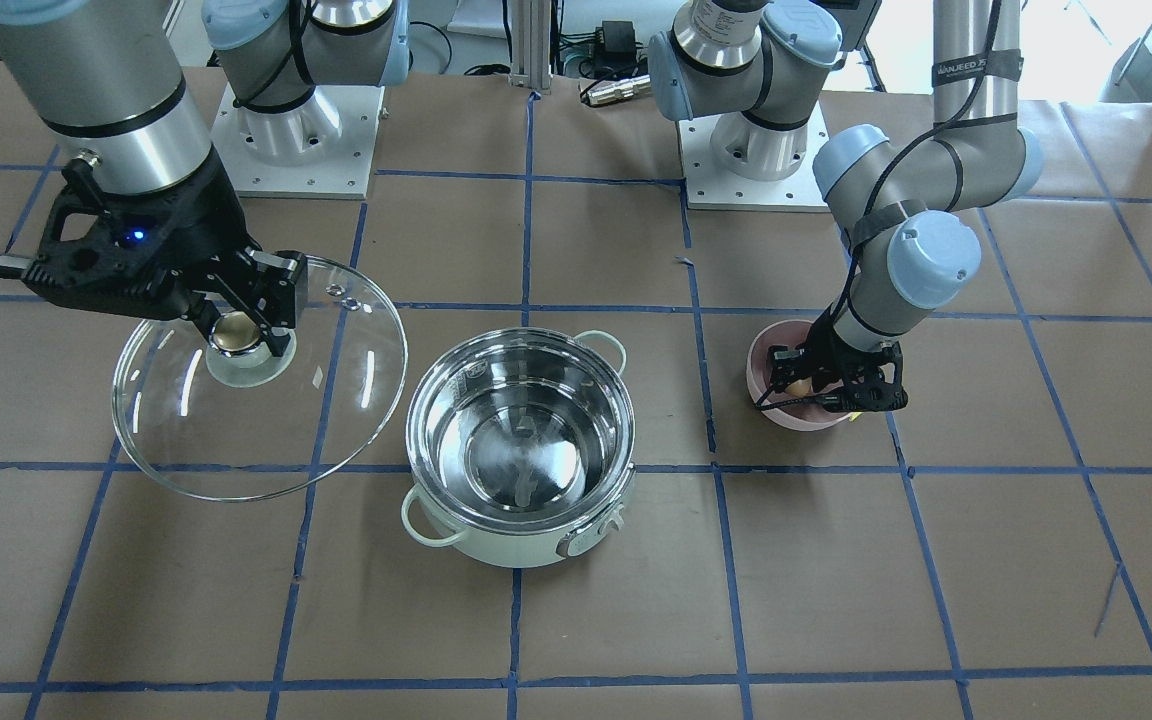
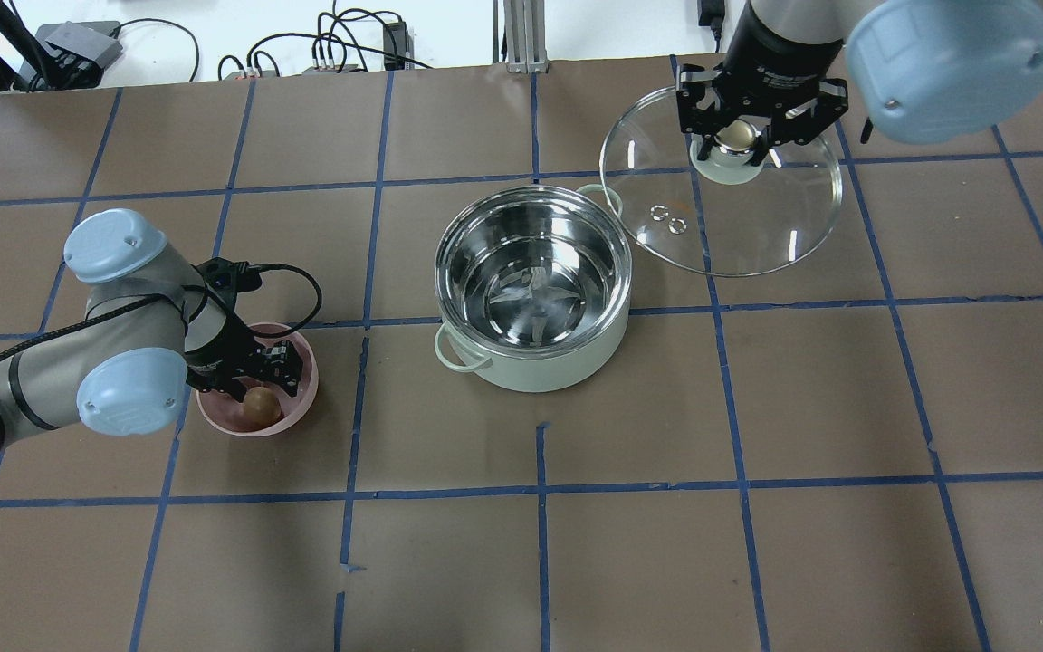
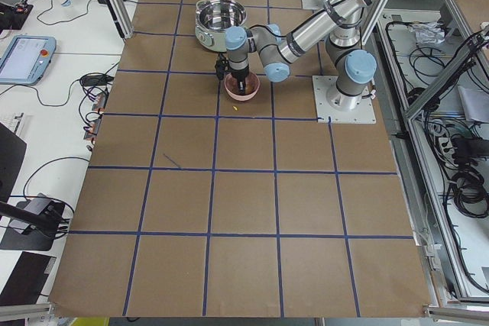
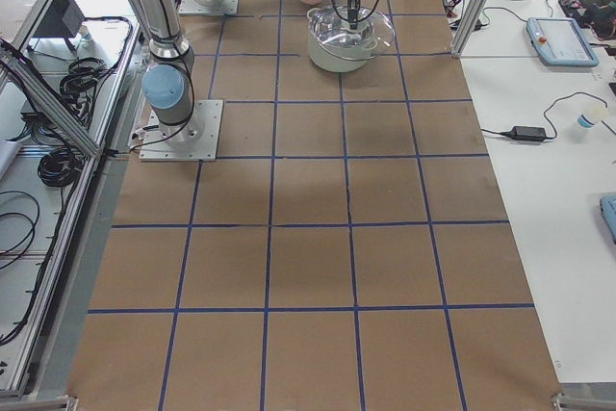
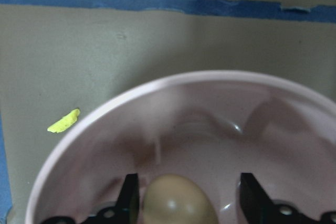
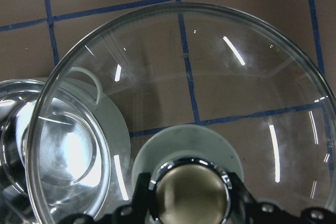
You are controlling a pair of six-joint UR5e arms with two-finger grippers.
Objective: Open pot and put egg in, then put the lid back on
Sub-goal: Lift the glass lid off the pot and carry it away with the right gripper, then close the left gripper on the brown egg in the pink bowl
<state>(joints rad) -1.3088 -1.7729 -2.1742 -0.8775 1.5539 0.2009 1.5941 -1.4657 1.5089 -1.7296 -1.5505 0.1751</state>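
Observation:
The pot (image 1: 496, 545) stands open at the table's middle, its steel inside bare; it also shows in the overhead view (image 2: 558, 367). My right gripper (image 2: 737, 143) is shut on the beige-gold knob (image 6: 190, 195) of the glass lid (image 1: 336, 400) and holds the lid tilted in the air beside the pot. My left gripper (image 5: 189, 203) is down inside a pink bowl (image 2: 304, 362). Its fingers (image 5: 130, 198) stand open on either side of the tan egg (image 5: 178, 205), which lies on the bowl's floor (image 2: 258, 407).
The lid's edge overlaps the pot's far handle in the right wrist view (image 6: 86, 80). A small yellow scrap (image 5: 64, 121) lies on the brown paper beside the pink bowl. Blue tape lines cross the table. Both arm bases (image 1: 296, 130) stand at the robot's side.

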